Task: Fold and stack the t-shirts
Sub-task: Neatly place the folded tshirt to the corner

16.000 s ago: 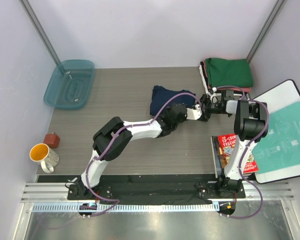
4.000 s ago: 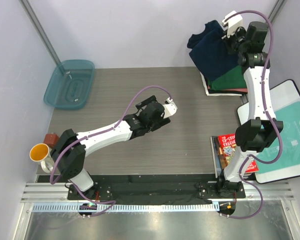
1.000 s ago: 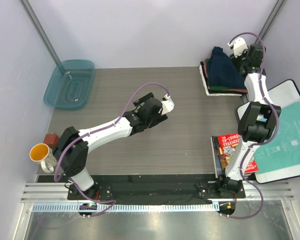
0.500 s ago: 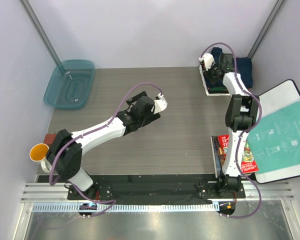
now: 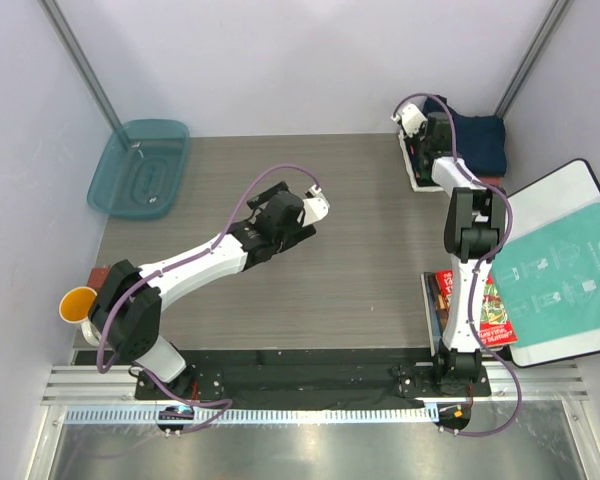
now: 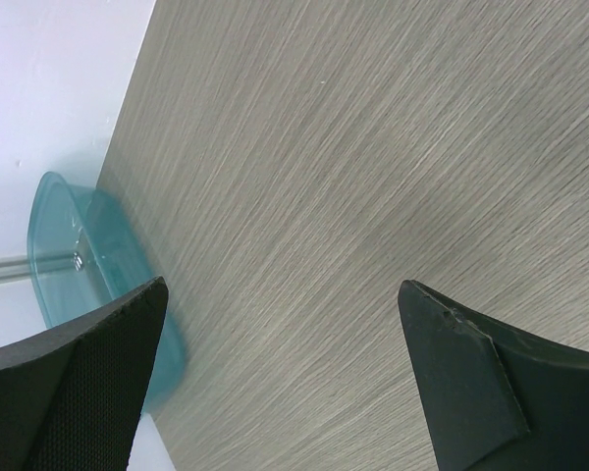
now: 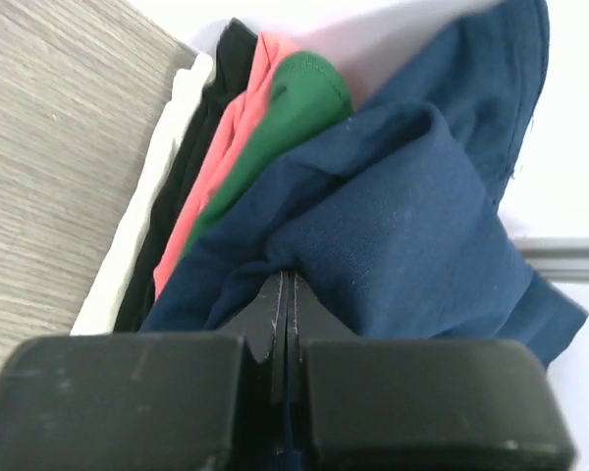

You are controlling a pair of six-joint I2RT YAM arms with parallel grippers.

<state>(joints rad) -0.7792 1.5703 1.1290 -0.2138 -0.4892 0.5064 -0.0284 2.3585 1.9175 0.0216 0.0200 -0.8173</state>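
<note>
The dark navy t-shirt (image 5: 477, 140) lies on top of the stack of folded t-shirts at the table's far right corner. In the right wrist view the navy cloth (image 7: 402, 216) bunches over green (image 7: 294, 98), salmon-red (image 7: 240, 132), black and white (image 7: 147, 206) layers. My right gripper (image 7: 287, 270) is shut, with a fold of navy cloth pinched at its tips. It sits at the stack's left edge (image 5: 427, 135). My left gripper (image 5: 315, 208) hangs open over bare table near the middle, its fingers (image 6: 88, 373) wide apart with nothing between them.
A teal plastic tray (image 5: 140, 167) sits at the far left and shows in the left wrist view (image 6: 74, 255). An orange mug (image 5: 77, 303) stands near the left edge. A red book (image 5: 470, 300), a white board (image 5: 560, 190) and a teal-printed bag (image 5: 560, 280) lie at the right.
My right gripper has swung from the stack's far right side to its left edge, and the navy shirt now spreads flatter over the stack. The left arm has drifted slightly left.
</note>
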